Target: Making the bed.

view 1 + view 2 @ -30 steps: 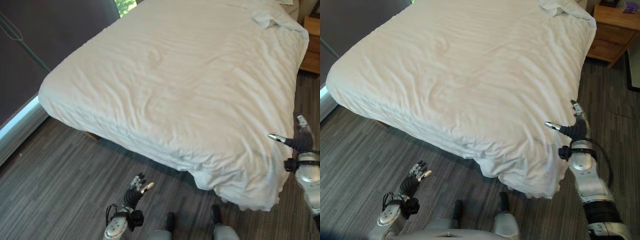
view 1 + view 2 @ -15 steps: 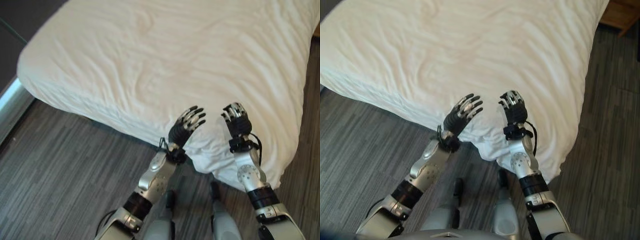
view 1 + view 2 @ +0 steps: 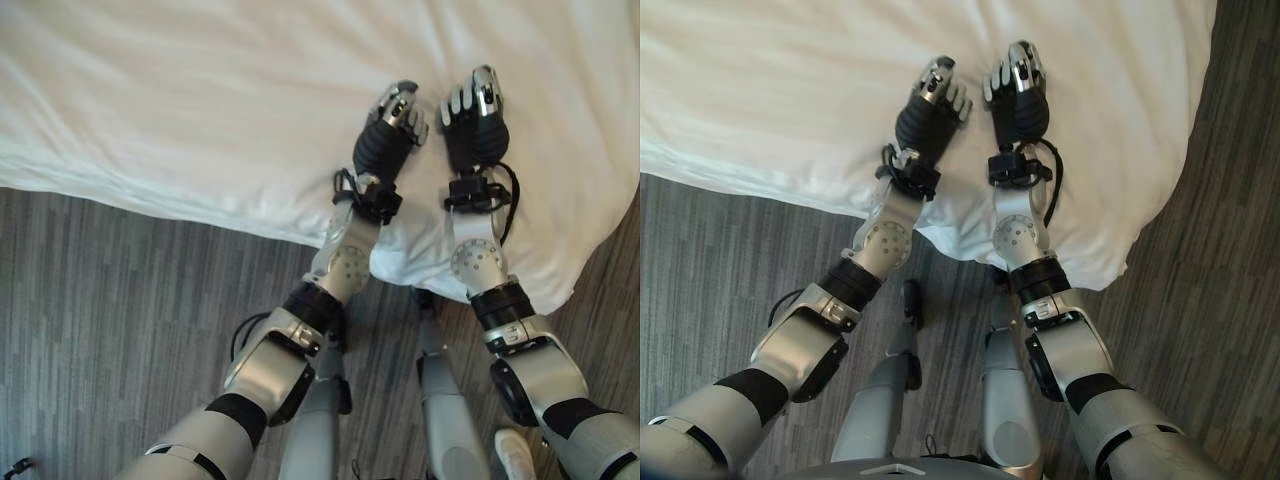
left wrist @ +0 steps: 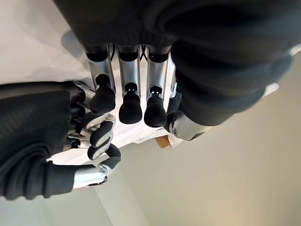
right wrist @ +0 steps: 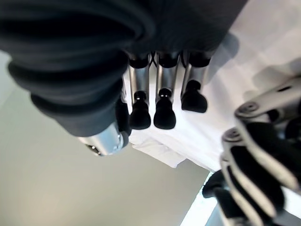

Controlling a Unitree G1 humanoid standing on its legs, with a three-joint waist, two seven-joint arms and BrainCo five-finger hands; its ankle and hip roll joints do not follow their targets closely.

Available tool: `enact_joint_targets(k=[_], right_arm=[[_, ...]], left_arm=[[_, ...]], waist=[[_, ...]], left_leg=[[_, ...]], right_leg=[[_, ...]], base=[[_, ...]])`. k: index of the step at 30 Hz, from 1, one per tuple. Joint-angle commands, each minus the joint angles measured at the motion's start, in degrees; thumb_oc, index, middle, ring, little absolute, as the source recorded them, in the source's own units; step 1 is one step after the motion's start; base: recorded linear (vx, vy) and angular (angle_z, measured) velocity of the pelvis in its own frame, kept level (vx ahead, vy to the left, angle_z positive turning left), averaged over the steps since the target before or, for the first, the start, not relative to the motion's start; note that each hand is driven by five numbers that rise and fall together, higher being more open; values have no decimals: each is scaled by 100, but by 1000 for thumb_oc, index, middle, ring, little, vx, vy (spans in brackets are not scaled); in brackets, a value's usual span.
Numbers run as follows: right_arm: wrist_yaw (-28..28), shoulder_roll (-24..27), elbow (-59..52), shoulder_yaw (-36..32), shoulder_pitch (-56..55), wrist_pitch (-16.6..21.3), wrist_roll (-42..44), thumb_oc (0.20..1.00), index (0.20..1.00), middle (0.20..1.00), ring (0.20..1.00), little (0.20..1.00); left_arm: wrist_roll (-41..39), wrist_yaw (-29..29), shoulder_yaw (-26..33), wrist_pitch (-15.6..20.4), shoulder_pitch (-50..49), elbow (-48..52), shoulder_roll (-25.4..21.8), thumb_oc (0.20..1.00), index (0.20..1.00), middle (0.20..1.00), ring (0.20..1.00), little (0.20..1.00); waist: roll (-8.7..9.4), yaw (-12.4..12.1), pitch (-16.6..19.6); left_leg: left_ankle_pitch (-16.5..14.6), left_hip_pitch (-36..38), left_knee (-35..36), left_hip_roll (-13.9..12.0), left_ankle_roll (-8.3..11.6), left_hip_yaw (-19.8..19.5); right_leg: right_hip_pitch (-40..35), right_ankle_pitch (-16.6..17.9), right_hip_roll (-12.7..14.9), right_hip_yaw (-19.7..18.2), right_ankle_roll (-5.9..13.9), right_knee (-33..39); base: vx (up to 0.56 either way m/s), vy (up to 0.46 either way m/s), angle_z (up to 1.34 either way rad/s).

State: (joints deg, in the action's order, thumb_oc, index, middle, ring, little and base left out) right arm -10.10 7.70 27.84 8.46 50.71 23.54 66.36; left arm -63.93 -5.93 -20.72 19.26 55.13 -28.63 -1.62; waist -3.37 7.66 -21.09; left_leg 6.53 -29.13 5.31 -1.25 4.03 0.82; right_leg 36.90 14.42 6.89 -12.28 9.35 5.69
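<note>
Your head cameras look steeply down; wrist cameras sit very close.
Both eyes share the duvet (image 3: 200, 100) corner; each wrist view looks along its own fingers.

You see silver-grey arms with black bands; left hand (image 3: 392, 135) and right hand (image 3: 475, 120) under dark ribbed covers, fingers dark-tipped.

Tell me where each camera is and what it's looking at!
Left eye and right eye views: on the head, looking down at the white duvet, the grey floor, both arms.
Left wrist view: on the left wrist, looking along the left hand.
Right wrist view: on the right wrist, looking along the right hand.
Shared: both wrist views show the other hand beside their own.
</note>
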Motion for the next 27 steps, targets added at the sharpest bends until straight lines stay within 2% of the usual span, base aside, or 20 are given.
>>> enact_joint_targets(k=[1,6,7,11,12,13,16,18,19,20,21,23,24,25,27], right_arm=[[223,458,1443,-835,-572,-185,482,200,200,200,200,200],[124,871,1509,-1874,-2347,-231,278,200,200,200,200,200],[119,873,1499,-1866,-2384,-235,278,200,200,200,200,200],[227,1435,1501,-2487,-3314,-379,-184,200,200,200,200,200],[258,1582,1502,-2655,-3473,-407,-242,200,200,200,200,200],[254,1589,1501,-2655,-3506,-419,-245,200,200,200,200,200],[229,2143,1519,-3172,-4044,-604,-379,200,200,200,200,200],[259,2309,1492,-3309,-4331,-700,-593,200,200,200,200,200],[327,2434,1448,-3312,-4480,-726,-862,294,294,294,294,294],[466,2594,1431,-3162,-4587,-787,-1375,774,774,774,774,774],[670,2778,1244,-2950,-4756,-866,-2239,1000,1000,1000,1000,1000],[1174,2975,318,-2671,-5182,-1000,-3903,1000,1000,1000,1000,1000],[1513,2997,-311,-2493,-5363,-1111,-4989,1000,1000,1000,1000,1000],[1527,2980,-343,-2500,-5380,-1132,-5009,1000,1000,1000,1000,1000],[1656,2832,-1042,-2257,-5383,-1211,-5646,1000,1000,1000,1000,1000]], left_arm=[[288,-102,243,72,412,-502,-125,200,200,200,200,200],[199,-357,1204,-54,-1211,-72,-415,200,200,200,200,200],[197,-364,1202,-60,-1259,-48,-407,200,200,200,200,200],[-141,-574,1982,-171,-2521,-17,-640,200,200,200,200,200],[-168,-593,2129,-176,-2784,-49,-739,200,200,200,200,200],[-178,-609,2121,-181,-2827,-42,-733,200,200,200,200,200],[-148,-672,2627,-260,-3618,-340,-1174,200,200,200,200,200],[-128,-675,2814,-249,-3846,-348,-1373,200,200,200,200,200],[-92,-618,2905,-196,-3874,-340,-1494,200,200,200,200,200],[-19,-505,2971,-131,-3855,-308,-1626,558,558,558,558,558],[117,-337,3060,-47,-3871,-187,-1736,1000,1000,1000,1000,1000],[577,111,3138,95,-4149,380,-1769,1000,1000,1000,1000,1000],[1467,679,2936,169,-4354,910,-1763,1000,1000,1000,1000,1000],[1501,718,2933,153,-4372,952,-1753,1000,1000,1000,1000,1000],[2676,884,2580,-66,-4818,1649,-1802,1000,1000,1000,1000,1000]], waist=[[14,3,-257],[6,-14,-60],[8,-7,-53],[10,-50,190],[29,-54,247],[25,-56,262],[92,-65,546],[140,-63,718],[160,-62,781],[186,-68,844],[218,-67,902],[246,-56,1026],[259,-55,1179],[269,-55,1178],[291,-98,1367]], left_leg=[[-349,-33,-31,-195,336,-183],[-507,403,-31,-214,326,-145],[-465,402,-31,-210,332,-146],[-619,788,-31,-239,323,-87],[-590,844,-31,-245,325,-79],[-597,865,-31,-244,324,-79],[-680,1163,-31,-299,315,-59],[-722,1333,-31,-326,317,-48],[-730,1400,-31,-347,321,-45],[-745,1505,-31,-367,326,-51],[-752,1604,-31,-384,329,-67],[-774,1810,-31,-423,319,-70],[-850,2046,-31,-454,278,-55],[-814,2033,-31,-449,282,-57],[-907,2336,-31,-461,211,-36]], right_leg=[[-24,-733,58,250,225,-103],[-478,-898,77,275,187,-100],[-483,-852,79,270,184,-87],[-881,-1016,129,352,153,-89],[-930,-968,150,362,140,-81],[-952,-976,151,364,140,-79],[-1275,-1065,171,447,132,-69],[-1469,-1126,153,485,121,-69],[-1558,-1151,143,511,115,-69],[-1692,-1188,125,554,107,-69],[-1816,-1207,107,584,102,-69],[-2072,-1266,73,656,75,-69],[-2332,-1340,50,717,51,-69],[-2319,-1310,54,713,48,-69],[-2590,-1346,59,732,30,-69]], base=[[76,-29,4],[64,-41,3],[46,-31,4],[67,-25,5],[65,-7,10],[32,-9,12],[93,6,7],[92,3,-9],[87,1,-7],[71,-4,-1],[84,-13,4],[103,15,7],[79,25,4],[107,47,0],[78,48,-3]])
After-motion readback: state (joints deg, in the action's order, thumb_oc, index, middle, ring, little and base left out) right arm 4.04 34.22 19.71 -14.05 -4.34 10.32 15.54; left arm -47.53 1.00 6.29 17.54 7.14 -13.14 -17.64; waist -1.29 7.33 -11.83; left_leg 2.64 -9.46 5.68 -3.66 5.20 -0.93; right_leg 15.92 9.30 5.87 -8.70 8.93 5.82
